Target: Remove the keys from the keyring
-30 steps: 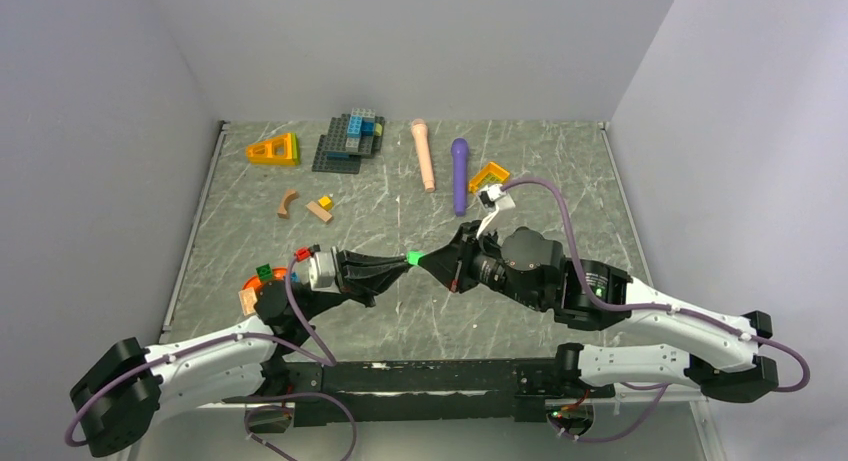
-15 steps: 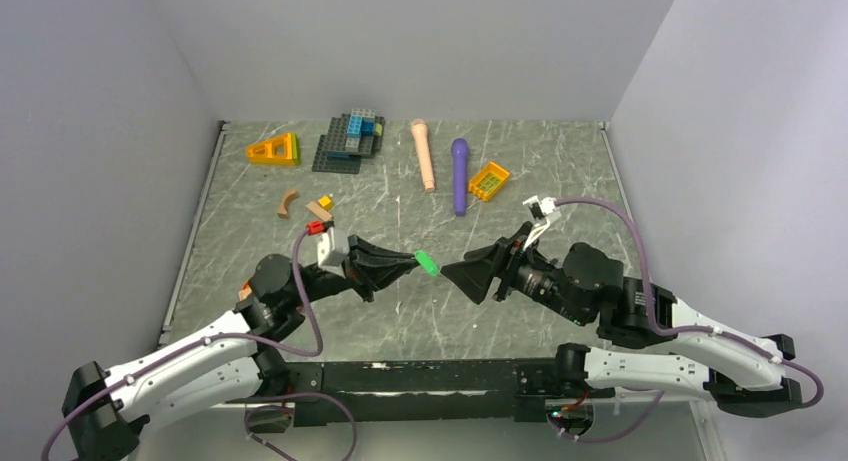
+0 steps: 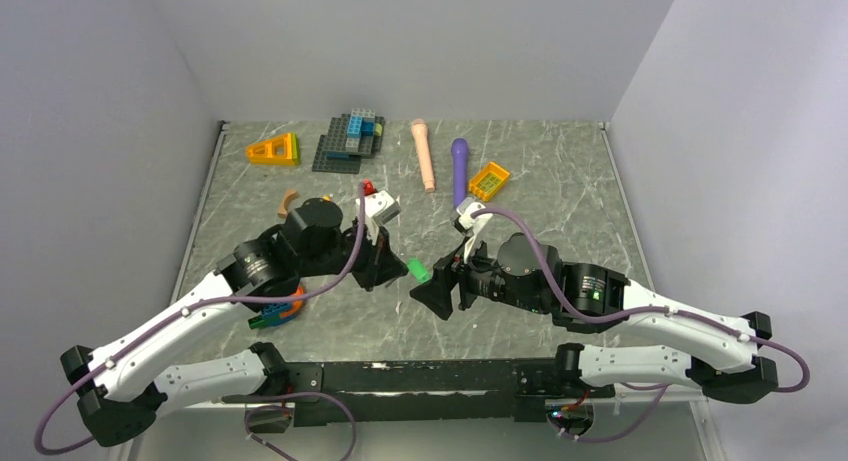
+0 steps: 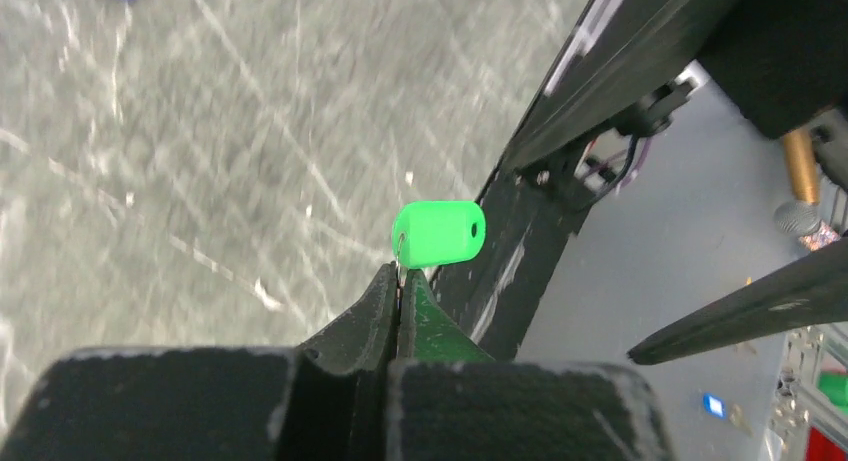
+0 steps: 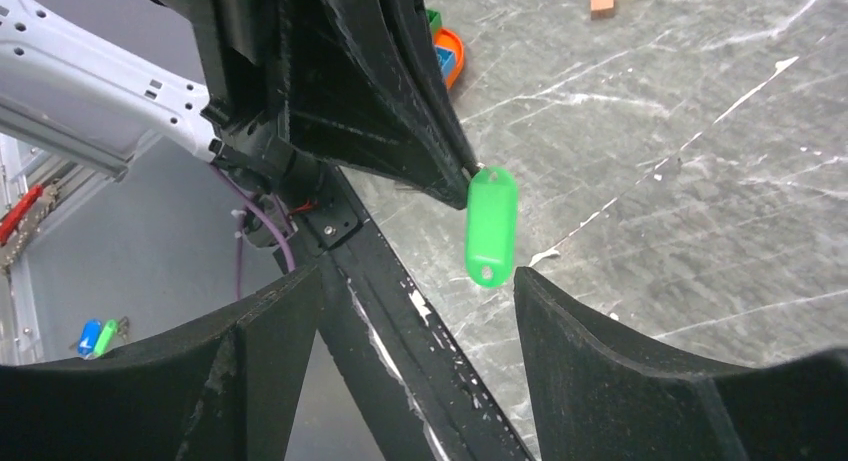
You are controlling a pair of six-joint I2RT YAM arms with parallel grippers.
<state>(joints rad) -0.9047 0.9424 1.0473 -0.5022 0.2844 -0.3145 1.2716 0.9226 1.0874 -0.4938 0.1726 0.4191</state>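
A green key tag (image 3: 420,271) hangs above the table's near middle from a thin metal keyring (image 4: 400,247). My left gripper (image 3: 402,270) is shut on that keyring, and the tag (image 4: 438,234) sticks out just past its fingertips (image 4: 400,273). My right gripper (image 3: 437,287) stands open just right of and below the tag. In the right wrist view the tag (image 5: 491,226) dangles just beyond and between the wide-apart fingers, touching neither, with the gripper's middle (image 5: 415,273) to its lower left. A blue and a green key tag show off the table, at that view's lower left.
An orange dish (image 3: 285,306) with small coloured pieces lies under the left arm. At the back stand a brick pile (image 3: 350,139), a yellow wedge (image 3: 273,149), a peach cylinder (image 3: 424,153), a purple cylinder (image 3: 459,166) and a yellow box (image 3: 489,180).
The right gripper let go of the green tag, opened wide, drew back, then returned beside it. The left gripper turned nearly in place, keeping the ring and tag.
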